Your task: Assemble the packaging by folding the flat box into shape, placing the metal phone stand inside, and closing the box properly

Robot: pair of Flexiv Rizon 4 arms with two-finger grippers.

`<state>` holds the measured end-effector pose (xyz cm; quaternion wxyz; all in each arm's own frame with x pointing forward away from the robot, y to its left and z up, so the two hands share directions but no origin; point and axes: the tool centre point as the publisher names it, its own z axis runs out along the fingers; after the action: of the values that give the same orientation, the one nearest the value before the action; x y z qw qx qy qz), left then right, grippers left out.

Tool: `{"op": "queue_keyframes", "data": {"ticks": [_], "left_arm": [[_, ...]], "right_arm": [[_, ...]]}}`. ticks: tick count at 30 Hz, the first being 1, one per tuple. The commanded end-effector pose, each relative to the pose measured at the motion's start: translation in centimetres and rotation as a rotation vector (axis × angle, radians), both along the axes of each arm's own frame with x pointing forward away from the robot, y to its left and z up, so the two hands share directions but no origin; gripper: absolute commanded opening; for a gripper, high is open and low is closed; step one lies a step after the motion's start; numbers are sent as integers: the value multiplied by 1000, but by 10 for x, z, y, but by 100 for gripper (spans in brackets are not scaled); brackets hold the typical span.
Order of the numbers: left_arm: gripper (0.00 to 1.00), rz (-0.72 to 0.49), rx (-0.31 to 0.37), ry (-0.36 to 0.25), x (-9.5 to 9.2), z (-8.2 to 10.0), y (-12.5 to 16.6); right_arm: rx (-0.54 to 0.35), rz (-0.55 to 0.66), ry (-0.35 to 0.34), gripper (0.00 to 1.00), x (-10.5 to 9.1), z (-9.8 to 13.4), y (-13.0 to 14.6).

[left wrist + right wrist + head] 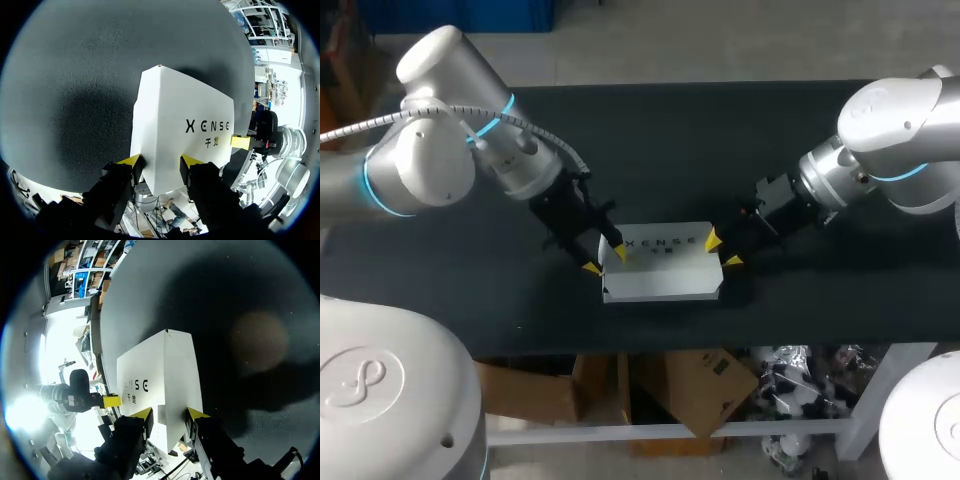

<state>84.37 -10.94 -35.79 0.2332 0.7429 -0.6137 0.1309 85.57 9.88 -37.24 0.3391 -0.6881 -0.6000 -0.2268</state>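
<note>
Pressure must be even, I judge: left pincer (pixel 604 259) and right pincer (pixel 722 250) each clamp the box (pixel 665 275) end between fingers

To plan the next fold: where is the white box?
In the head view the white box is near the front edge of the table, between the left end effector and the right end effector.
</note>
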Motion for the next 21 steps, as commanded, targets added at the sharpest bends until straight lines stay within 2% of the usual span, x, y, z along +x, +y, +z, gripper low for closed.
{"op": "queue_keyframes", "data": {"ticks": [1, 16, 21], "left_arm": [[51, -10, 2, -6, -1, -4, -3], [50, -35, -10, -44, -4, -12, -5], [49, -35, -48, -32, -4, -12, -7]], "right_arm": [[1, 7, 5, 44, 1, -5, 3], [-9, 25, 2, 44, -2, -13, 6], [1, 25, -1, 44, -2, -11, 9]]}}
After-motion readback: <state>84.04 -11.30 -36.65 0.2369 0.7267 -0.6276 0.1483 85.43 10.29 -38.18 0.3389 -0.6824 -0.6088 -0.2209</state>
